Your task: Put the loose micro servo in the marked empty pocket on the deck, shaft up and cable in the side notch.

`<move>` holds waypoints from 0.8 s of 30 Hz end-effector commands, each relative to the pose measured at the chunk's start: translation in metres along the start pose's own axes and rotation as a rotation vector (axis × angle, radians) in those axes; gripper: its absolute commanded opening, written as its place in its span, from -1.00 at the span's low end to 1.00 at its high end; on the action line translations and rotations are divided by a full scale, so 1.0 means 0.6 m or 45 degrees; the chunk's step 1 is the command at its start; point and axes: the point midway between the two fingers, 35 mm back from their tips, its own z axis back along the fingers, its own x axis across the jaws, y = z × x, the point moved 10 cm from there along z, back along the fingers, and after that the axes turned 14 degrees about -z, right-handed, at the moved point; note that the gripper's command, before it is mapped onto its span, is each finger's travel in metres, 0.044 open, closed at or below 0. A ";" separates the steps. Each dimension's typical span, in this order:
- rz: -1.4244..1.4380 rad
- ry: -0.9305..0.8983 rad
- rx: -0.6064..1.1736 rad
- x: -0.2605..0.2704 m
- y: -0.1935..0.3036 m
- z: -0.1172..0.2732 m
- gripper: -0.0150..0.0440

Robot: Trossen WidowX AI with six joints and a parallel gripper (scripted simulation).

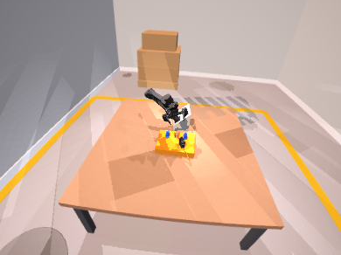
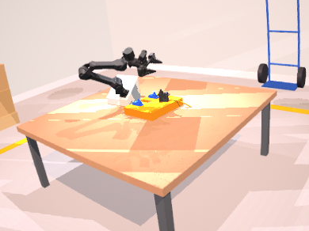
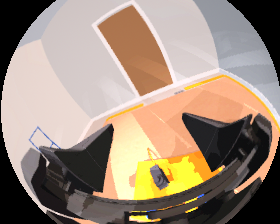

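A yellow-orange deck [image 1: 163, 149] [image 2: 143, 111] [image 3: 143, 181] lies on the table. A dark servo [image 1: 182, 142] [image 2: 163, 96] [image 3: 159, 176] stands on it near one edge and sticks up above its top. A thin orange cable runs from that side past the deck's edge. Whether the servo is in the pocket, and how its ears and shaft sit, is too small to tell. The pocket and notch cannot be made out. My gripper [image 1: 177, 118] [image 2: 158, 66] [image 3: 148, 121] is open and empty, high above the table and clear of the servo.
Two blue parts, one at the left [image 1: 168, 134] [image 2: 137, 103] and one farther right [image 1: 185, 135] [image 2: 153, 95], stand up from the deck. A white sloped block [image 2: 128, 81] is behind the deck, near the arm's base. Cardboard boxes [image 1: 159, 63] and a blue hand truck [image 2: 283, 32] stand beyond the table.
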 end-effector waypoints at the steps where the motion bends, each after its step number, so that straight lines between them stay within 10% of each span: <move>1: 0.044 0.017 0.170 0.016 -0.003 -0.030 1.00; 24: 0.324 0.281 1.082 0.064 0.042 -0.153 1.00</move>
